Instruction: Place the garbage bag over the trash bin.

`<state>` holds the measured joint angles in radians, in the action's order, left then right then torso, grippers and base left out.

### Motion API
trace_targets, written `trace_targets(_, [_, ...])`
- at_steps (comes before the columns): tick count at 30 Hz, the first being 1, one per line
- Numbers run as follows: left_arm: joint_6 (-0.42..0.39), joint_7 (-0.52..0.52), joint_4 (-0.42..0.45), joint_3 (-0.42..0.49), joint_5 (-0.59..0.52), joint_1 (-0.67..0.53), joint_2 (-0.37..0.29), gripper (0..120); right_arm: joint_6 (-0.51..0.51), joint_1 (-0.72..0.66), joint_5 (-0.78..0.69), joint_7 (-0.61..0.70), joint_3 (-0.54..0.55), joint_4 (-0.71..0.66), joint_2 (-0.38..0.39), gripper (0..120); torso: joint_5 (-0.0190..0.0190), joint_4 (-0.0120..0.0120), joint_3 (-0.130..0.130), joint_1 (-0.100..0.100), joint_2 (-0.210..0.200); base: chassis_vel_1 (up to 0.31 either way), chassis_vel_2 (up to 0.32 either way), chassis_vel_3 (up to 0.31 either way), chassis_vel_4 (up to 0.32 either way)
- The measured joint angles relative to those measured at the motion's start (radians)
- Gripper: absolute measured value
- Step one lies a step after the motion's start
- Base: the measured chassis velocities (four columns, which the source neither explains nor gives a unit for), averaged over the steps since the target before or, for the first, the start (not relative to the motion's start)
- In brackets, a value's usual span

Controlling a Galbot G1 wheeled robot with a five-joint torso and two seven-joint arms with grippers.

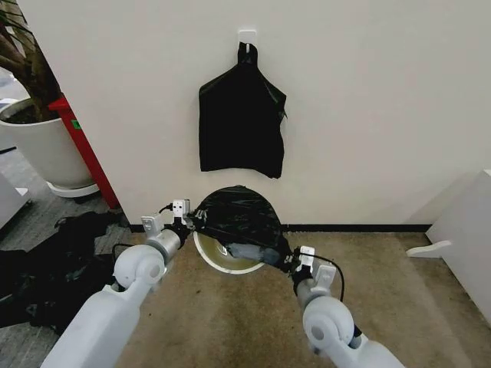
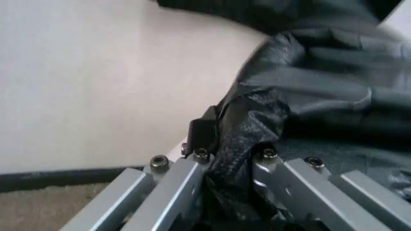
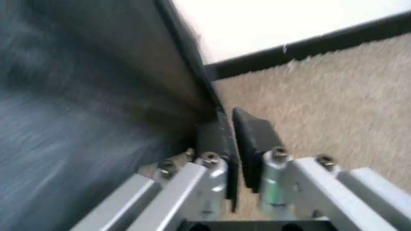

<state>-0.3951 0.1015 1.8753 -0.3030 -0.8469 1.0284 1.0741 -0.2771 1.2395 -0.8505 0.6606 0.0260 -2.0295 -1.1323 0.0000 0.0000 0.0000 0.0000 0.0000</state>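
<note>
Looked like an office corner: short-pile beige carpet (image 1: 230, 322), plain off-white wall (image 1: 368, 115) with black skirting strip (image 1: 360, 228), large white plant pot (image 1: 42, 146), white adhesive wall hook (image 1: 247, 35).

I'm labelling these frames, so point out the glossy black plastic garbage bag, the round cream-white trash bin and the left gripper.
Glossy black plastic garbage bag (image 1: 234, 213): head view, wrinkled top.
Round cream-white trash bin (image 1: 217, 257): head view, exposed inner wall.
Left gripper (image 2: 230, 155): left wrist view, between fingertips pinching bag.

The left gripper (image 2: 234, 163) pinches a bunched fold of the glossy black bag (image 2: 321, 91) between its metal fingers (image 2: 186, 185), with the pale wall (image 2: 96, 82) and dark baseboard (image 2: 57, 177) behind.
</note>
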Motion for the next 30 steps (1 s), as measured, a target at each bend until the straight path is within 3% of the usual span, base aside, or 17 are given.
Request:
trace_targets(7, [-0.001,0.005,-0.024,0.011,0.019,0.003,0.012,4,0.024,0.046,0.086,-0.014,0.022,-0.062,0.017,28,0.0,0.0002,0.0,0.0,0.0,0.0,0.0,0.0,0.0])
trace_targets(15, [-0.002,0.02,-0.026,0.01,0.024,0.005,0.026,4,0.013,0.123,0.114,0.087,0.022,-0.14,0.082,60,0.0001,0.0001,0.0,0.0,0.0,0.0,0.0,0.0,0.0])
trace_targets(17, [-0.002,0.025,-0.026,0.009,0.023,0.005,0.027,4,0.017,0.133,0.122,0.088,0.021,-0.149,0.086,64,0.0001,0.0001,0.0,0.0,0.0,0.0,0.0,0.0,0.0])
trace_targets(24, [-0.01,0.046,-0.035,0.015,0.014,-0.007,0.036,4,0.193,0.246,0.439,-0.049,0.035,-0.18,0.114,92,0.0,0.0,0.0,0.0,0.0,0.0,0.0,0.0,0.0])
trace_targets(27, [-0.012,0.048,-0.038,0.02,0.014,-0.009,0.039,4,0.265,0.263,0.545,-0.109,0.032,-0.148,0.117,98,0.0,0.0,0.0,0.0,0.0,0.0,0.0,0.0,0.0])
trace_targets(30, [-0.014,0.048,-0.037,0.029,0.014,-0.01,0.041,4,0.406,0.277,0.759,-0.228,0.011,-0.068,0.121,100,0.0001,-0.0001,0.0,0.0,0.0,0.0,0.0,0.0,0.0])
